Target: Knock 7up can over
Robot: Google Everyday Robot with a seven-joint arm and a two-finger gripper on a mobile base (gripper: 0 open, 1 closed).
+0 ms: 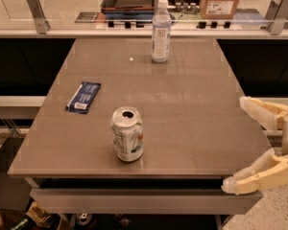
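Observation:
The 7up can (127, 134) stands upright near the front edge of the grey table (182, 109), silver-white with green and red markings and an open pull-tab top. My gripper (235, 145) is at the right edge of the view, beside the table's front right corner and well to the right of the can. Its two cream fingers are spread wide apart, pointing left, one finger (259, 111) higher and one finger (252, 176) lower. It holds nothing.
A clear plastic bottle (161, 31) with a white label stands at the table's far edge. A dark blue snack packet (83, 97) lies flat at the left. A glass rail with metal posts runs behind the table. Boxes and a tray sit beyond it.

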